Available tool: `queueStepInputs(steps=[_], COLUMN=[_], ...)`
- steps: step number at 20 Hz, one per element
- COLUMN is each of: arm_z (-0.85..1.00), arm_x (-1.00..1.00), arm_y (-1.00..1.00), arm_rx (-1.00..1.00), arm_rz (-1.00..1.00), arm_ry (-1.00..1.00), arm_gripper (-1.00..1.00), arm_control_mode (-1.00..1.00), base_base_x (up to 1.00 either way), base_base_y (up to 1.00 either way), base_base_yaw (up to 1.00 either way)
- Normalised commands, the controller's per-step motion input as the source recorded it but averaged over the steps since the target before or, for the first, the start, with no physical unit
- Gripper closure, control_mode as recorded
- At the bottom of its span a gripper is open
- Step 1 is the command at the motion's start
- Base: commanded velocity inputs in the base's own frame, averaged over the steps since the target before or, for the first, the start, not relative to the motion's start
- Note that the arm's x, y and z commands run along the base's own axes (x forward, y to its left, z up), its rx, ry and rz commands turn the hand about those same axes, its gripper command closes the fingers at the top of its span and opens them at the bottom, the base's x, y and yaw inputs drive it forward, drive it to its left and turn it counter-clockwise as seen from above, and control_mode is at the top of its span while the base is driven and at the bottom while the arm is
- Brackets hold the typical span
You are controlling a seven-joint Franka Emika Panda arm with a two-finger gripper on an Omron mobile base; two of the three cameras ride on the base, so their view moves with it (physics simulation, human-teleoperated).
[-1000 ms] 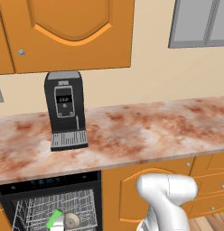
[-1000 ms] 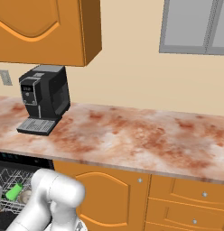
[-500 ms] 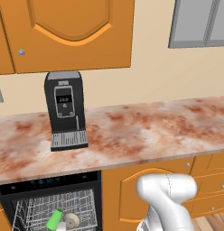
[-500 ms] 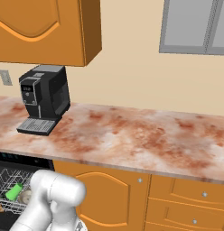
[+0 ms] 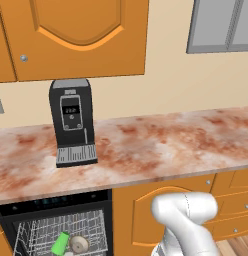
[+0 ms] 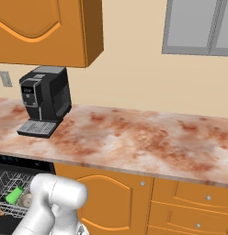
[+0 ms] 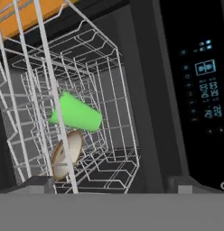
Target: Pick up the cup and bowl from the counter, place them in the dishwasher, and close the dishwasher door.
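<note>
One green cup [image 7: 76, 115] and one beige bowl [image 7: 67, 154] lie in the wire rack [image 7: 105, 90] of the open dishwasher [image 5: 56, 202], touching each other. One coffee machine [image 5: 72, 121] stands on the counter [image 5: 161, 145]. The tool [image 7: 109, 186] is wide open and holds nothing.

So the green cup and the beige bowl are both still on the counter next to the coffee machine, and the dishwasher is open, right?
Not quite. The cup and the bowl are not on the counter; both lie in the wire rack of the dishwasher, as the left base view and the hand view show. The coffee machine is on the counter, and the dishwasher is open.
</note>
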Motion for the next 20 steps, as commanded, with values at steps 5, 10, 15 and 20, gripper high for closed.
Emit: queueStepInputs(steps=[5, 10, 15, 20], arm_z=[0.05, 0.01, -0.25, -0.52], arm_x=[-0.68, -0.66, -0.51, -0.3], arm_y=[0.21, 0.12, 0.01, 0.08], arm_rx=[0.1, 0.09, 0.02, 0.0], arm_rz=[0.0, 0.0, 0.0, 0.0], arm_ry=[-0.11, -0.09, -0.03, 0.0], arm_gripper=[-1.0, -1.0, -1.0, -1.0], arm_control_mode=[-1.0, -1.0, -1.0, -1.0], base_base_x=[0.0, 0.0, 0.0, 0.0], base_base_y=[0.0, 0.0, 0.0, 0.0], base_base_yaw=[0.0, 0.0, 0.0, 0.0])
